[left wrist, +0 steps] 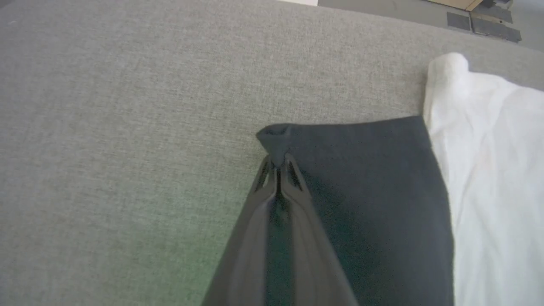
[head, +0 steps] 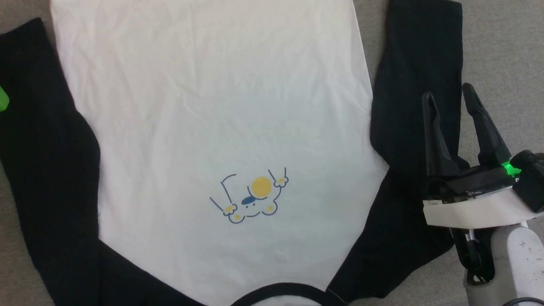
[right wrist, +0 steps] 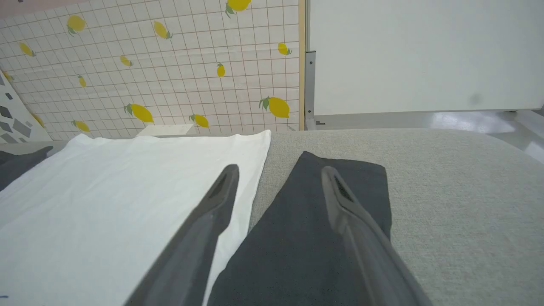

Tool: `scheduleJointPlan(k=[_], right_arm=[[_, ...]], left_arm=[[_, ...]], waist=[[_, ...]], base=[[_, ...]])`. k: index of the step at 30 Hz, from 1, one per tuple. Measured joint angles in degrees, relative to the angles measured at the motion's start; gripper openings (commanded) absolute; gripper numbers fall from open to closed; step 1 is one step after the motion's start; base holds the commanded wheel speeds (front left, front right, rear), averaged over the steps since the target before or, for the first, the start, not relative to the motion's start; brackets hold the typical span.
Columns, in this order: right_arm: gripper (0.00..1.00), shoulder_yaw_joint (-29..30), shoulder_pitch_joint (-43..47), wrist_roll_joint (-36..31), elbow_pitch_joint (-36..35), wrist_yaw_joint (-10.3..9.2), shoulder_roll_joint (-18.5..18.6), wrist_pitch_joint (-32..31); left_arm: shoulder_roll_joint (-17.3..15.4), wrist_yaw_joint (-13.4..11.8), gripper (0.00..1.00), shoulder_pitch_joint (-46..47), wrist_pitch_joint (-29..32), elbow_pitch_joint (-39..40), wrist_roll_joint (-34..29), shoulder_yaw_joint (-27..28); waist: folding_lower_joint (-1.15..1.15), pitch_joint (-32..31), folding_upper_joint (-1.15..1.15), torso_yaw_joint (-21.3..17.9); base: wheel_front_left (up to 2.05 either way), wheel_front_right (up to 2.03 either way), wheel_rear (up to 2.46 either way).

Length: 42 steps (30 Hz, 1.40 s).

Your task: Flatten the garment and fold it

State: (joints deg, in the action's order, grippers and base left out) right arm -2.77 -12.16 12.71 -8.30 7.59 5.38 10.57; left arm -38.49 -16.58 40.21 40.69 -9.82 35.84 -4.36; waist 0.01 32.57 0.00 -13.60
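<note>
My right gripper (head: 447,91) has its two dark fingers (head: 433,136) spread apart in a narrow V. They point up the head view and lean a little to the left. Behind them sits my white wrist housing (head: 471,212) with a green light (head: 508,168) on it, and my pale forearm (head: 518,263) comes in from the lower right corner. My left gripper (left wrist: 278,163) is closed, its fingertips (left wrist: 265,170) pressed together on a small bunched corner of the garment (left wrist: 276,136).
</note>
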Motion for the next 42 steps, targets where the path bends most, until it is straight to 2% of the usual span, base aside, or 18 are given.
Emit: scheduleJointPlan(k=[5, 10, 16, 21, 25, 32, 37, 42], right_arm=[[1.0, 1.3, 0.8, -0.3, -0.1, 0.0, 0.6, -1.2], [1.0, 2.4, 3.4, -0.7, -0.4, 0.0, 0.7, -2.7], [1.0, 4.5, 7.3, -1.3, -1.9, -0.01, 0.5, -4.8], [1.0, 5.4, 9.4, -1.6, -3.4, -0.01, -0.2, -6.0], [1.0, 5.9, 10.5, -1.7, -4.1, -0.01, -0.6, -6.5], [1.0, 5.9, 11.3, -1.8, -4.7, -0.01, -1.1, -7.3], [1.0, 6.0, 11.6, -1.8, -5.0, 0.0, -1.3, -7.6], [1.0, 6.8, 12.4, -1.8, -5.4, -0.01, -1.4, -7.9]], left_arm=[[0.3, 2.1, 0.0, -3.7, -7.9, 0.7, 0.1, 2.6], [0.6, 3.5, 0.0, -9.5, -12.6, 4.4, 2.0, 5.6], [0.4, 5.4, 0.0, -16.9, -14.0, 13.9, 4.3, 8.1], [0.3, 5.4, 0.0, -21.4, -12.4, 25.8, 4.7, 7.1], [1.3, 5.4, 0.0, -23.2, -11.0, 34.3, 4.7, 3.5], [6.8, 6.1, 0.0, -23.4, -10.0, 44.4, 4.0, -7.5], [13.6, 7.3, 0.0, -22.8, -10.4, 43.6, 2.7, -17.8], [22.5, 8.0, 0.0, -22.7, -13.5, 35.1, 0.5, -28.4]], waist=[[0.0, -3.2, 0.0, 1.4], [-0.01, -7.5, 0.0, 3.2], [-0.01, -13.0, 0.0, 6.1], [-0.01, -17.1, 0.0, 9.0], [-0.01, -19.6, 0.0, 11.5], [-0.01, -23.0, 0.0, 14.5], [-0.01, -24.4, 0.0, 15.4], [-0.01, -24.1, 0.0, 15.1]], base=[[0.0, 0.0, 0.0], [0.0, 0.0, 0.0], [0.0, 0.0, 0.0], [0.0, 0.0, 0.0], [0.0, 0.0, 0.0], [0.0, 0.0, 0.0], [0.0, 0.0, 0.0], [0.0, 0.0, 0.0]])
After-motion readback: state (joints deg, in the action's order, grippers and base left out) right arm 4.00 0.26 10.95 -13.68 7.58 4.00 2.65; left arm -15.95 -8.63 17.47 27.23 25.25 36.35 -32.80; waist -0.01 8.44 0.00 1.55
